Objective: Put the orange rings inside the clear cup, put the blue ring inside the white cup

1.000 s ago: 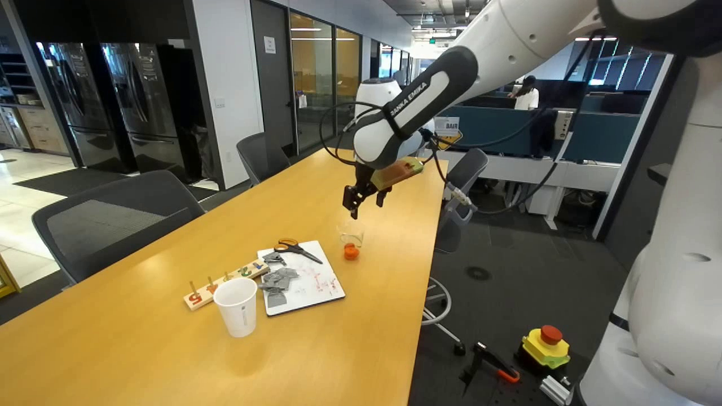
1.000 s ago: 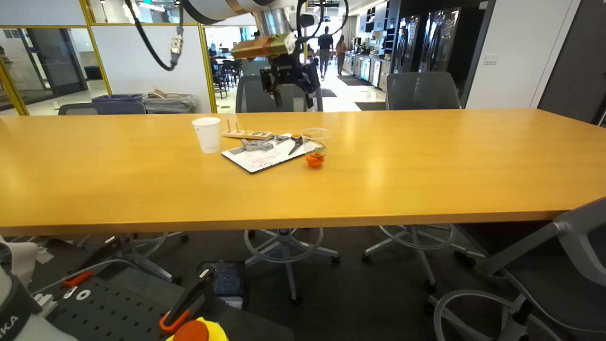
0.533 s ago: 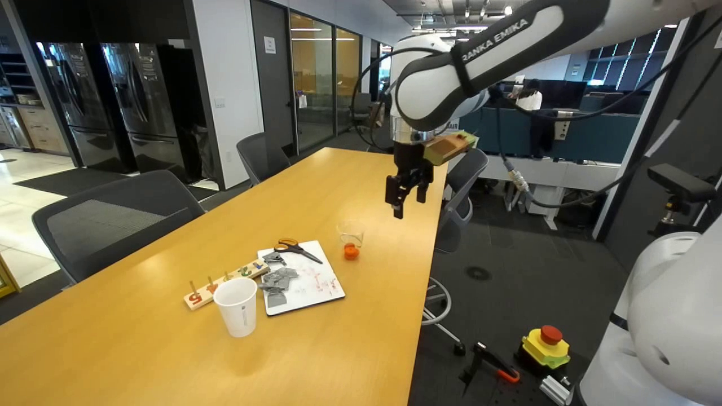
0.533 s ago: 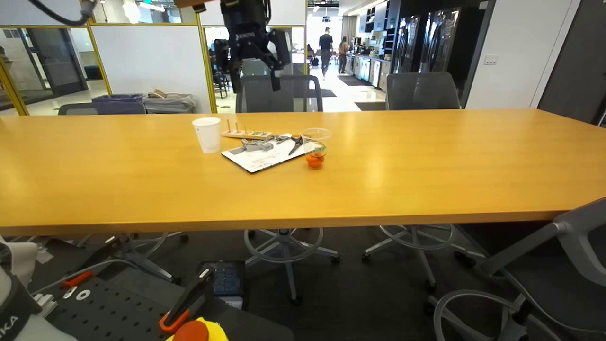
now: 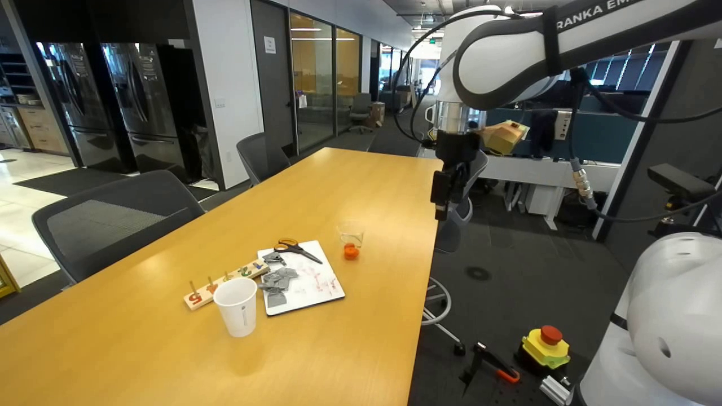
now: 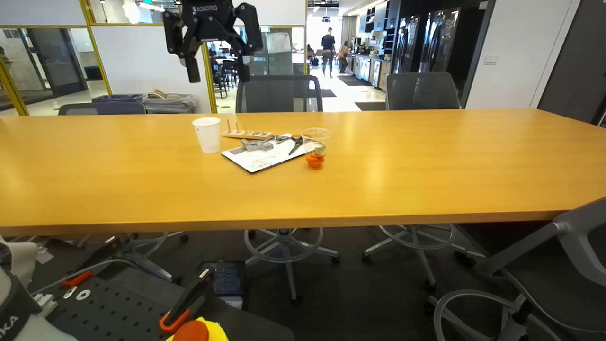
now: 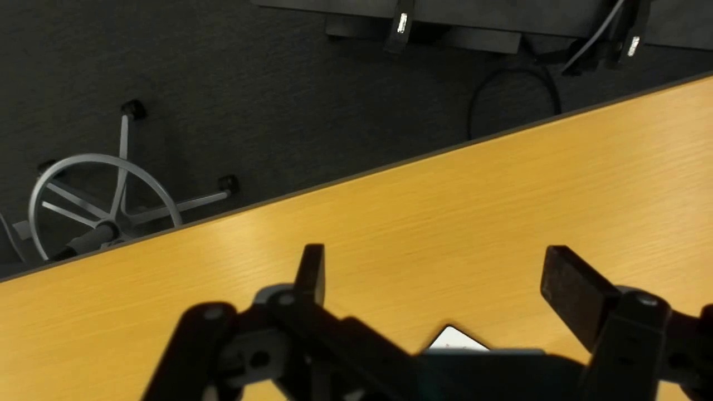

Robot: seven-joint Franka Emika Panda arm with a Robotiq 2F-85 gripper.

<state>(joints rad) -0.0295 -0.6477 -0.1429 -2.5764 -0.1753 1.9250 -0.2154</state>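
Both exterior views show me the orange rings [image 6: 314, 162] at the bottom of the clear cup [image 6: 315, 146], apparently inside. Just beside lies a whiteboard [image 5: 306, 294] bearing scissors [image 5: 296, 250] and grey scraps [image 5: 279, 279]; across it, the white cup [image 5: 236, 310] stands upright near a wooden pegboard [image 6: 248, 135]. My gripper [image 6: 218, 78] hangs above the worktop [image 6: 402, 184], jaws wide apart, wood showing between them in the wrist view.

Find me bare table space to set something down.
In an exterior view, the table is bare right of the clear cup, left of the white cup, and between the whiteboard and the near edge. Crowded between the cups: scissors and grey scraps on the whiteboard, the wooden peg strip beside it.
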